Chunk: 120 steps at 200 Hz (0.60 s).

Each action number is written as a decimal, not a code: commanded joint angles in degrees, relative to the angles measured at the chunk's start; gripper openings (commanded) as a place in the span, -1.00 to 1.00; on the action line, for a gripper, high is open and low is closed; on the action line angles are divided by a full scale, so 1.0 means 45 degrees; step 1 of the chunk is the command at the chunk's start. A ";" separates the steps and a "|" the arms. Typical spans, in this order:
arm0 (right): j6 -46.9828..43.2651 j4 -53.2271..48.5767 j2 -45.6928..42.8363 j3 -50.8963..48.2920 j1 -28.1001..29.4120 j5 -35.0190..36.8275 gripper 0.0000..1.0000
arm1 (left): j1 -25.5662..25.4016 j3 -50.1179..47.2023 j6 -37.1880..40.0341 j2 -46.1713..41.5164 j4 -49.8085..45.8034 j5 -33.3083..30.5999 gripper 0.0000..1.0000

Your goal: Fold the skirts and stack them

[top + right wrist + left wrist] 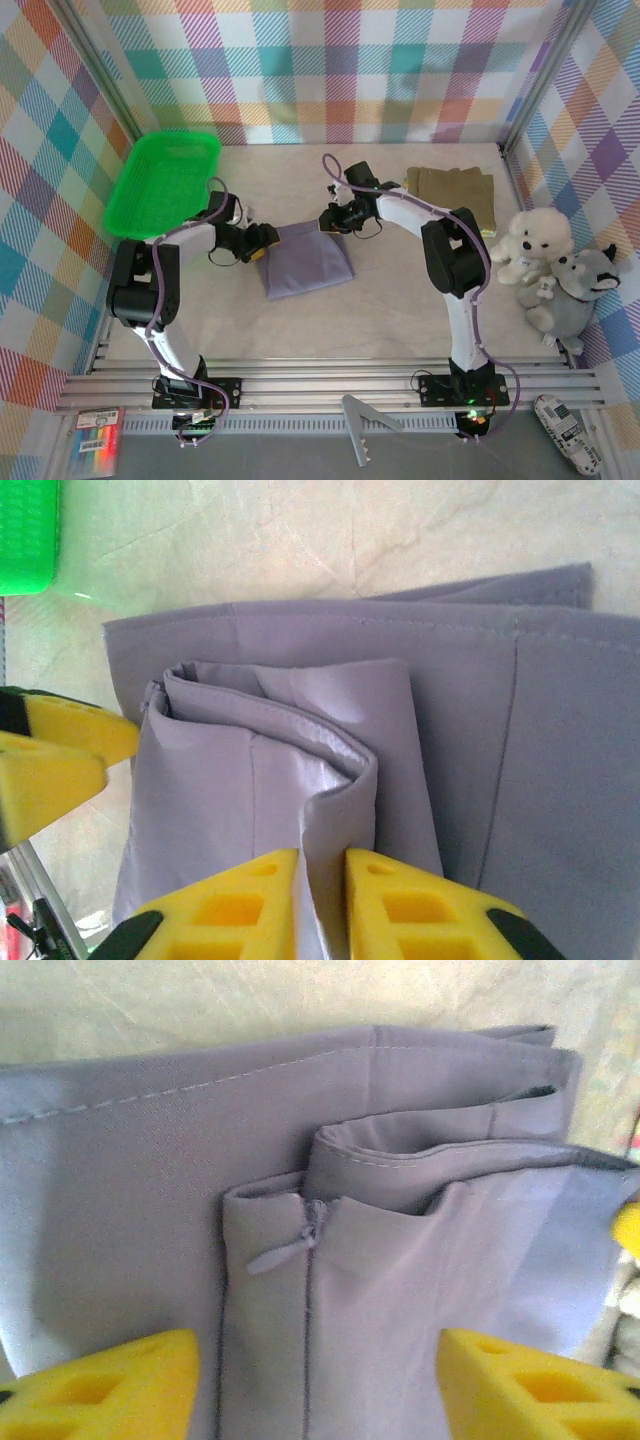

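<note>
A folded grey-lavender skirt [305,262] lies mid-table. In the left wrist view its zipper [290,1245] and layered edges lie flat below my left gripper [320,1390], which stands open at the skirt's left edge [258,242]; its yellow fingers [110,1385] are wide apart with nothing pinched. My right gripper [322,900] is shut on a raised fold of the same skirt [480,710], at its far right corner [330,220]. A folded olive-brown skirt [452,190] rests at the back right.
A green plastic basket [165,185] sits at the back left, its corner also in the right wrist view [28,535]. White [540,245] and grey [575,295] plush toys lie at the right edge. Checked walls enclose the table.
</note>
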 commanded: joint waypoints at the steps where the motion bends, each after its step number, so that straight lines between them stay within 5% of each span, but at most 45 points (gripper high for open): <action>1: -0.0386 -0.0399 0.0228 0.0546 -0.0072 -0.0446 -0.82 | 0.0076 0.0309 0.0050 -0.0855 -0.0611 -0.0053 0.48; 25: -0.0522 0.0256 -0.0298 0.0654 -0.0018 -0.1896 -0.98 | 0.0057 0.0636 -0.0453 -0.1316 -0.0647 0.0710 0.70; 72: -0.0467 0.1893 -0.0247 0.0779 -0.0008 -0.3070 -1.00 | -0.0687 0.1471 -0.1698 -0.1936 0.0379 0.1897 0.90; 120: -0.0262 0.1633 0.2222 0.2742 -0.0076 -0.2731 -0.98 | -0.1433 0.1568 -0.4137 0.0492 0.1160 -0.1905 0.90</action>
